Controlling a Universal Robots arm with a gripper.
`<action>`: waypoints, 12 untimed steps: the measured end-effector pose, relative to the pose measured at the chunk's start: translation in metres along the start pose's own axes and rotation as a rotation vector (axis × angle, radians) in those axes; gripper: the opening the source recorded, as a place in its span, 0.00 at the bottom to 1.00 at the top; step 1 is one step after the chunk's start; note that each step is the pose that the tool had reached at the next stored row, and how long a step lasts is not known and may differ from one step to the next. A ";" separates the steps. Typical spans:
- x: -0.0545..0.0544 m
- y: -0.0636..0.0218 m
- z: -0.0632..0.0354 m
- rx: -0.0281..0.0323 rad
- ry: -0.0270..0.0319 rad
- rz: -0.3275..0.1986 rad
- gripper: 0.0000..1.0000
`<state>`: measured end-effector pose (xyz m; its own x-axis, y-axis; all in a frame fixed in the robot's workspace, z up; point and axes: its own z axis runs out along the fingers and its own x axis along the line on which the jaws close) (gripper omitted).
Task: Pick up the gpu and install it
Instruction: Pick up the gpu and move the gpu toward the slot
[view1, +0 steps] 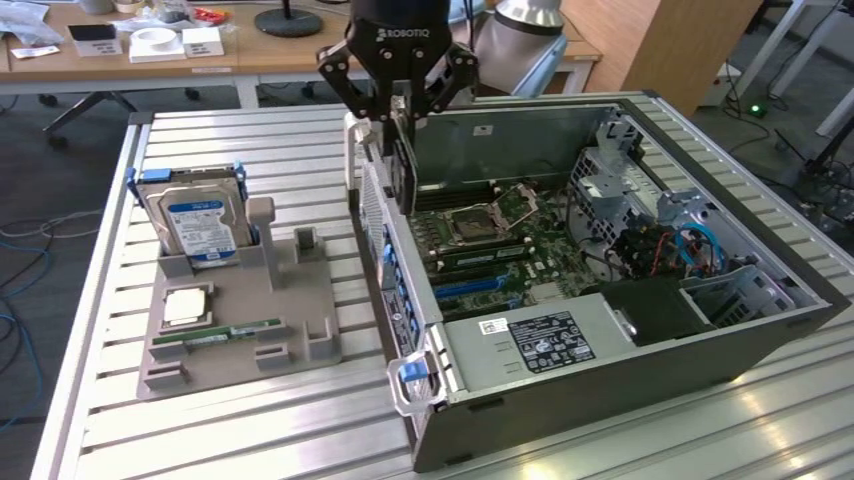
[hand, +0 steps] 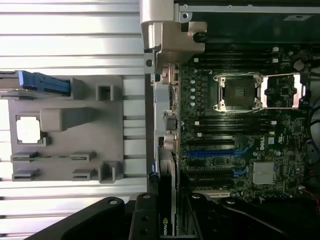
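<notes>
The gpu (view1: 404, 175) is a thin dark card that hangs on edge, upright, from my gripper (view1: 400, 118), which is shut on its upper end. It hovers over the rear wall of the open computer case (view1: 747, 310), at the exterior view's left side of the case. In the wrist view the gpu (hand: 168, 192) appears edge-on between the black fingers (hand: 145, 217), and its silver end bracket (hand: 172, 35) points away from the camera. The motherboard (hand: 240, 130) with its blue slot (hand: 210, 145) lies just beside the card's edge.
A grey fixture tray (view1: 300, 300) stands at the exterior view's left of the case. It holds an upright hard drive (view1: 200, 215), a processor chip (view1: 184, 305) and a green memory stick (view1: 220, 332). Both rest on a slatted metal table (view1: 240, 420). Cables (view1: 667, 250) crowd the case's far end.
</notes>
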<state>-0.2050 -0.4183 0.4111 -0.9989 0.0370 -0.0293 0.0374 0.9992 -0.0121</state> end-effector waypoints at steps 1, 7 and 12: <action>-0.003 0.0002 0.0001 0.0000 0.0000 0.000 0.26; -0.017 0.0019 0.0005 0.0000 0.0000 0.000 0.26; -0.029 0.0033 0.0008 0.0000 0.0001 0.000 0.26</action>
<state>-0.1757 -0.4161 0.4111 -0.9989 0.0370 -0.0292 0.0373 0.9992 -0.0121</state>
